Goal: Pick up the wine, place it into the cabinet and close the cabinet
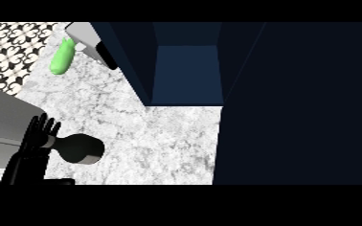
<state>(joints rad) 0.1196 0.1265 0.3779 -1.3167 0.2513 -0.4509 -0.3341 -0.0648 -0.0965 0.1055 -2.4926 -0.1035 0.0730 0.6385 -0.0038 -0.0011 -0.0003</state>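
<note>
Hovering at the lower left, the robot's left hand (28, 155) shows its black fingers (42, 127) straight and slightly spread, tips pointing up the view. Just right of those fingers sits the dark, round-bodied wine bottle (81, 148), over the white marbled counter (163, 139), with its neck turned toward them and meeting them. Whether a thumb wraps that neck, I cannot tell. Up and to the right of the fingers stands the dark navy cabinet (187, 72), open, with its blue inside showing. Its big dark door (290, 105) swings out far to their right. Well above the fingers lies a bright green, elongated object (62, 57), and just beside it is a pale grey block with a black edge (84, 36).
</note>
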